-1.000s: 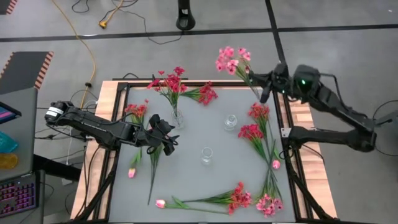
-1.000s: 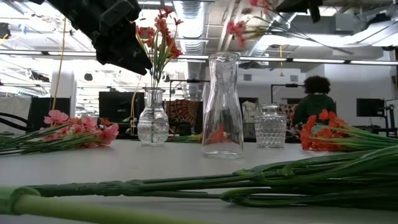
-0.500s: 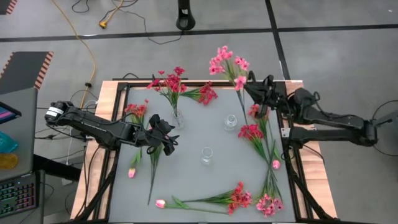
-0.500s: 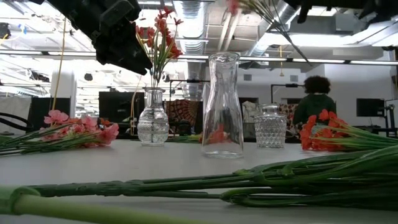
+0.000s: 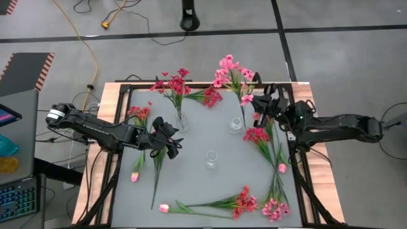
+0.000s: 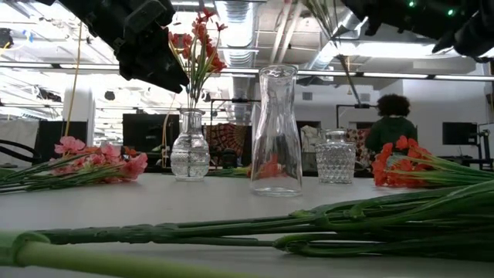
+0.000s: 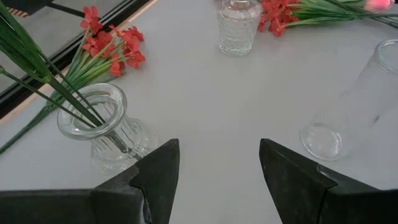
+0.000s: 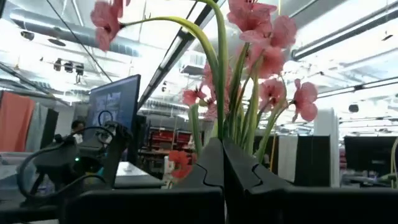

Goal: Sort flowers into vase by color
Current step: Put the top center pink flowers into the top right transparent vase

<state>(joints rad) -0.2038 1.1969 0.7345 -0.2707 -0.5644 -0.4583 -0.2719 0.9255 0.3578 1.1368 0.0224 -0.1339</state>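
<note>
My right gripper is shut on a light pink spray, held high over the table's far right part, beside a small cut-glass vase. The spray's blossoms rise past the fingers in the right wrist view. My left gripper is open and empty above the table's left half, near a bulbous vase that holds red sprays by their stems. A tall clear carafe stands empty at mid-table. My right gripper pinches the pink spray's bunched green stems between its two shut fingers, a little below the blossoms. The spray is lifted clear of the table, blossoms toward the far edge. Whether its lower stem end reaches the small vase, I cannot tell.
Red sprays lie along the table's right side with a tulip bud. Pink and red sprays lie at the near right. Crimson blossoms lie at the far edge, and tulips lie at the left and near edge.
My right gripper has carried the pink spray from beyond the far right corner toward the table's near and left edges, over the small vase. The spray has turned with it, blossoms now over the far edge. The gripper stays shut on the stems.
</note>
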